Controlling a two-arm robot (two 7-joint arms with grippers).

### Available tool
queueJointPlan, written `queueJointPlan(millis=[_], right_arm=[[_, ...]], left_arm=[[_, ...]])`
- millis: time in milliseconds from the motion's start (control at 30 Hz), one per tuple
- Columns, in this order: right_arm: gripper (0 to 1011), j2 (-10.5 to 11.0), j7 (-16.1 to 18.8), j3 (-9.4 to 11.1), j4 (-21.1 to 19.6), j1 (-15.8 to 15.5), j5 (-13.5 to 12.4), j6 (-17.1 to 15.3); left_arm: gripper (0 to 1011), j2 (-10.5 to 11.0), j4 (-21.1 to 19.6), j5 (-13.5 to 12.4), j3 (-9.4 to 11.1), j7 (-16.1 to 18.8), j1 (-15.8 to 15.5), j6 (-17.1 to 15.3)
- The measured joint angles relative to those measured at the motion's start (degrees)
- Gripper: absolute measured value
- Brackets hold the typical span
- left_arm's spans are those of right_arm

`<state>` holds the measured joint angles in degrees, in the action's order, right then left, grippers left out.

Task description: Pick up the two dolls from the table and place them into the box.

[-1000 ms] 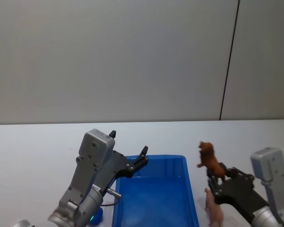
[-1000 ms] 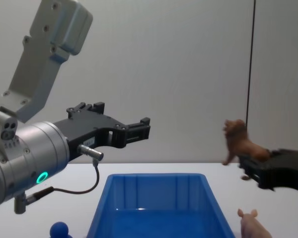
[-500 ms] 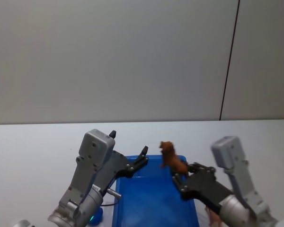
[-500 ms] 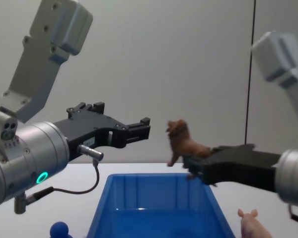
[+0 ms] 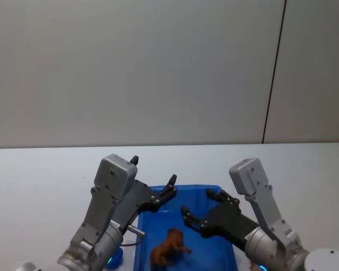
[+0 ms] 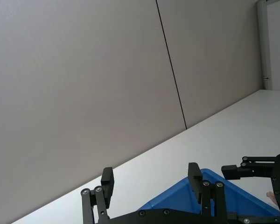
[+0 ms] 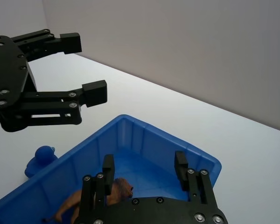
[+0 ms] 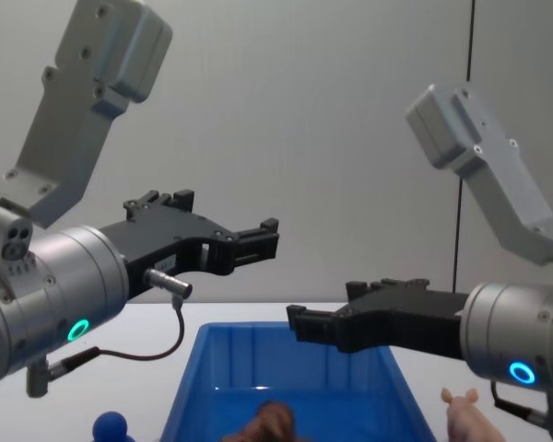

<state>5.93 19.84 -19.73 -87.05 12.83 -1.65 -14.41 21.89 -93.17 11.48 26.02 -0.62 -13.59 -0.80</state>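
Note:
The brown lion doll (image 5: 170,247) lies inside the blue box (image 5: 186,188), near its front; it also shows low in the chest view (image 8: 269,422) and under my right wrist (image 7: 121,189). My right gripper (image 5: 198,203) hangs open above the box (image 8: 286,328), nothing between its fingers (image 8: 324,304). The pink pig doll (image 8: 465,419) stands on the white table just right of the box. My left gripper (image 5: 153,170) hovers open over the box's far left corner (image 8: 230,216), empty.
A small blue round-topped object (image 8: 111,426) sits on the table left of the box, also in the right wrist view (image 7: 38,156). A plain grey wall stands behind the table. White tabletop (image 5: 39,180) stretches to both sides.
My right gripper carried the lion leftward from beside the box to above it, then opened. The lion dropped into the box. The left arm stayed still.

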Motion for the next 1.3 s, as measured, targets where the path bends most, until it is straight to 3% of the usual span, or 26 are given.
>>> queueJointPlan(millis=[33, 333, 900, 1300], right_arm=[[792, -0.03, -0.29, 0.0, 0.09, 0.05, 0.01, -0.09], [1001, 0.54, -3.14, 0.43, -0.9, -0.87, -0.17, -0.23], [1001, 3.87, -12.13, 1.51, -6.95, -7.29, -0.97, 0.6], [1001, 5.82, -16.08, 1.92, -8.19, -11.5, -1.3, 0.49]], left_arm=[[1001, 0.0, 0.0, 0.0, 0.0, 0.0, 0.0, 0.0], [1001, 0.0, 0.0, 0.0, 0.0, 0.0, 0.0, 0.0], [1001, 0.0, 0.0, 0.0, 0.0, 0.0, 0.0, 0.0], [1001, 0.0, 0.0, 0.0, 0.0, 0.0, 0.0, 0.0]])
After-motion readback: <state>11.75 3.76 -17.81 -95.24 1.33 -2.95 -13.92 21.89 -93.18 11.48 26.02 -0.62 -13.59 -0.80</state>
